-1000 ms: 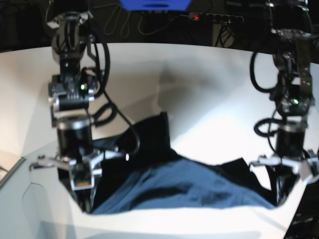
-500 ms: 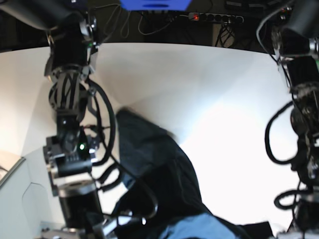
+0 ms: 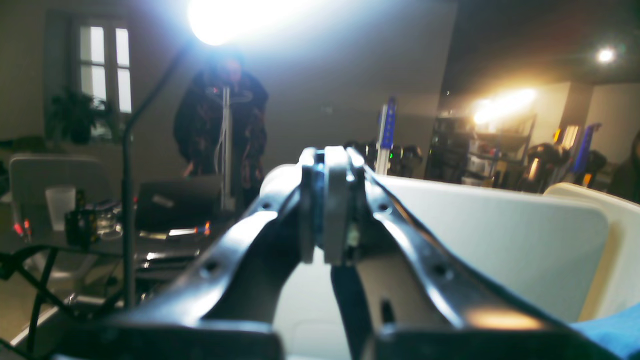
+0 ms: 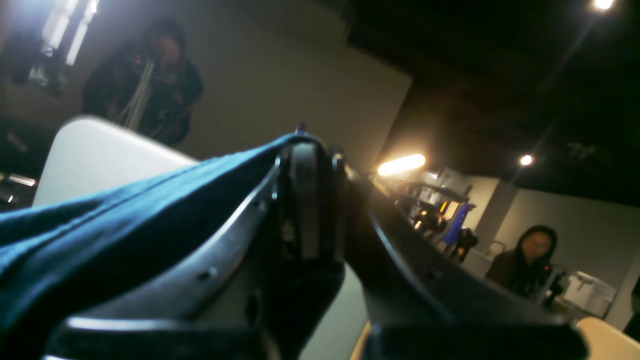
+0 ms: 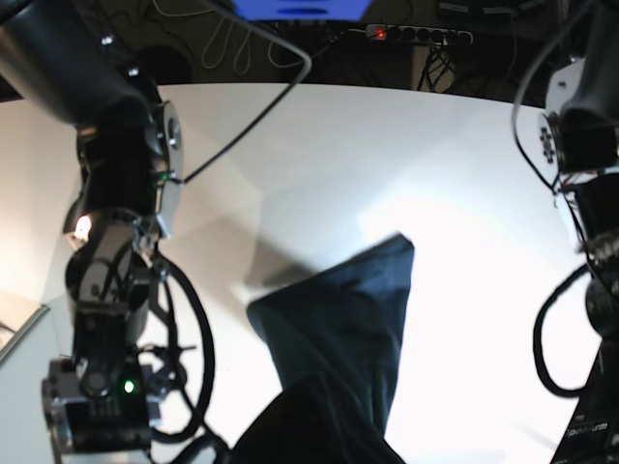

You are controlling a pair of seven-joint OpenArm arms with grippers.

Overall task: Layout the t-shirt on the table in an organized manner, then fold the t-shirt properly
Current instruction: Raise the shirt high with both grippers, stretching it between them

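Since a second ago: both my arms have gone up; my fingers, then low at the near edge, are now out of the base view, and the t-shirt has gone from a wide spread along the near edge to a narrow hanging drape.
T-shirt now: dark navy, hanging in a tall fold at the middle of the base view, its pointed upper corner towards the far right, the rest running off the bottom of the picture.
Table: white, glossy, curved far edge; the cloth's shadow lies on it just left of the drape.
Right fingers: pressed together with no gap that I can see; blue cloth runs up my left side and over the fingertips, so I am pinching the t-shirt.
Left fingers: closed tight, pads meeting; a dark strip hangs below the tips, but I cannot tell whether it is cloth or shadow. A patch of blue cloth shows at the lower right corner, apart from the tips.
Right arm: at the left of the base view, upright, a green light near its bottom.
Left arm: at the right edge, also upright.
Beyond the table: people and ceiling lights, blurred.
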